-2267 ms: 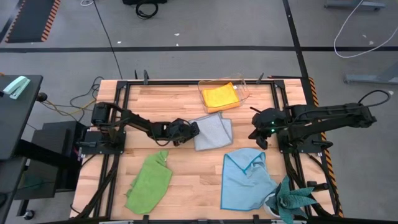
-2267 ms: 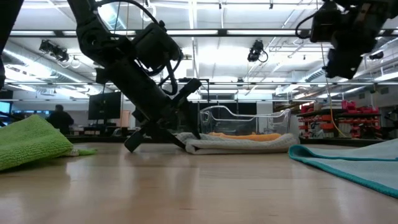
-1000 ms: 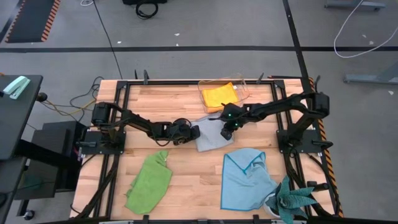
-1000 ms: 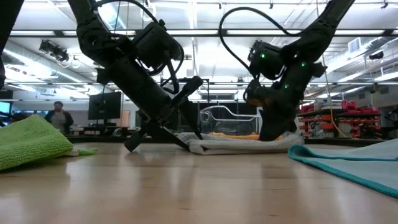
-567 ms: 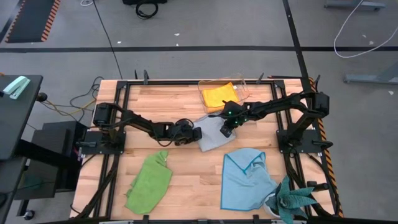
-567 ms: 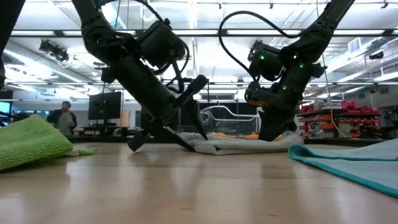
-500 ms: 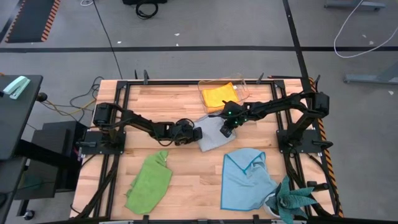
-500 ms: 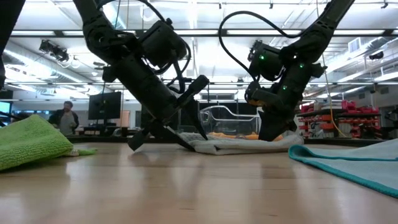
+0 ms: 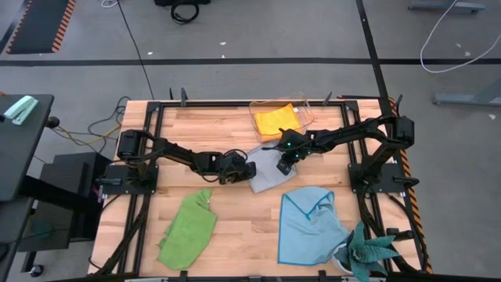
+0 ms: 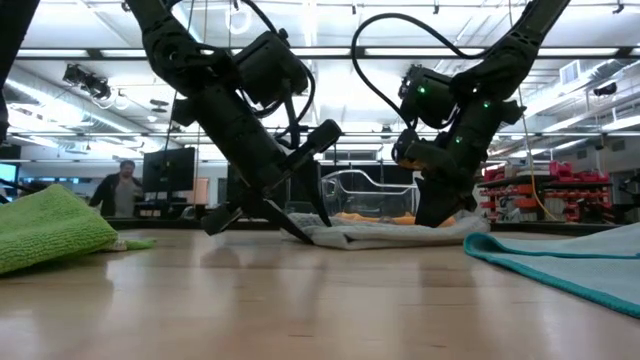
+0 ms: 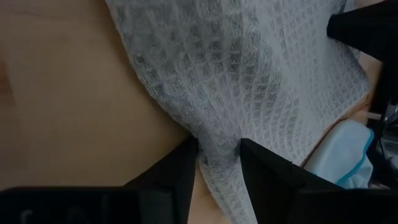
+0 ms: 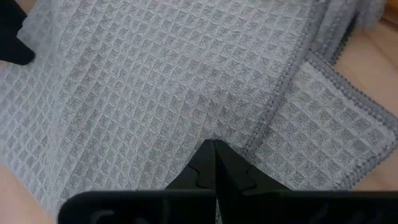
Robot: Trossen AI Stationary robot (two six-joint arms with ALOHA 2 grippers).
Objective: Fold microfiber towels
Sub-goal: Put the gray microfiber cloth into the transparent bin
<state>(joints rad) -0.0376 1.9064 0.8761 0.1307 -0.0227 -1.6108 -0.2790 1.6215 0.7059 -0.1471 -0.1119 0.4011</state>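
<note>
**Two grippers at one grey towel**

I see the left gripper [image 9: 249, 168] part open around the near-left edge of the thin grey waffle-weave microfiber towel [image 9: 266, 167], cloth bunched between its fingers [image 11: 180, 171]. My right gripper [image 9: 283, 165] presses its nearly closed fingertips [image 12: 214, 163] onto the towel's right part. It lies mid-table, just in front of the clear plastic box [image 9: 301, 109] holding the folded orange-yellow towel [image 9: 276, 121].
</note>
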